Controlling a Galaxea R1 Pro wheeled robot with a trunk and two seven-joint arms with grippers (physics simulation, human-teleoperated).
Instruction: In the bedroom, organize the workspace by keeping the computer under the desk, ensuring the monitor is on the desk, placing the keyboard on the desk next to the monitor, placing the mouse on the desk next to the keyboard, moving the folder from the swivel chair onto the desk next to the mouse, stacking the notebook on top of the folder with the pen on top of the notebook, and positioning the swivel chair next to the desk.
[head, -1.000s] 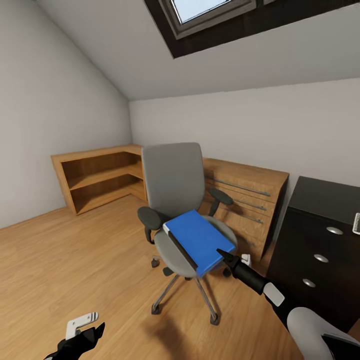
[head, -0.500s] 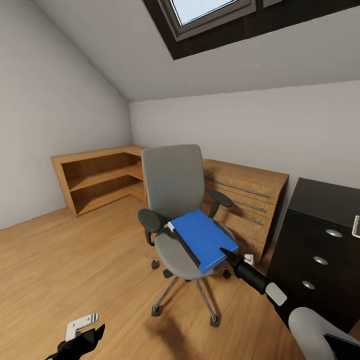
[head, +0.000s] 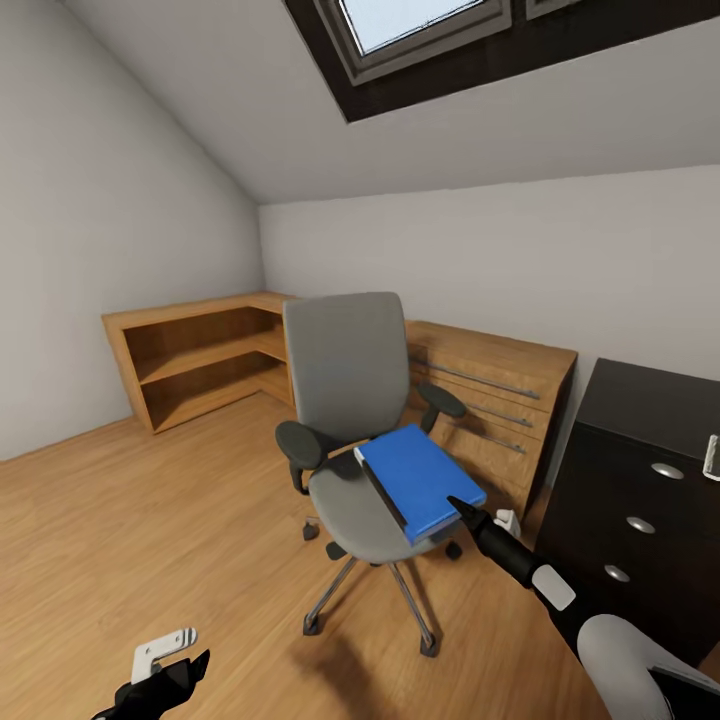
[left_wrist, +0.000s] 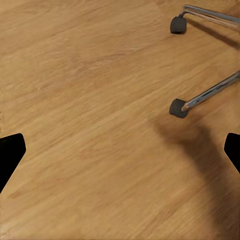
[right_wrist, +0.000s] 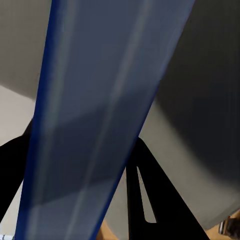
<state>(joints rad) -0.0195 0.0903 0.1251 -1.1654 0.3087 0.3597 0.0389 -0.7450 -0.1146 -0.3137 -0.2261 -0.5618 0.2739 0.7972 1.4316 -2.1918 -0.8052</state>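
Head view: right end effector (head: 466, 508), arm outstretched, clamps the folder (head: 418, 479) edge.

The swivel chair (head: 350, 420) stands on the wooden floor, grey padded seat and tall grey back, 2 black armrests, chrome star base on black castors; 2 of its chrome legs with castors (left_wrist: 178, 107) show in the left wrist view. It sits just in front of a light wooden dresser, near the desk (head: 640, 480).

The folder (head: 420, 480) is a flat bright blue rectangle with a dark spine along its left long edge. It is tilted, its near right corner raised off the seat and reaching past the seat's right edge. In the right wrist view its blue edge (right_wrist: 95, 115) runs between the 2 black fingers.

The desk is glossy black, its drawer front carrying 3 round silver knobs.
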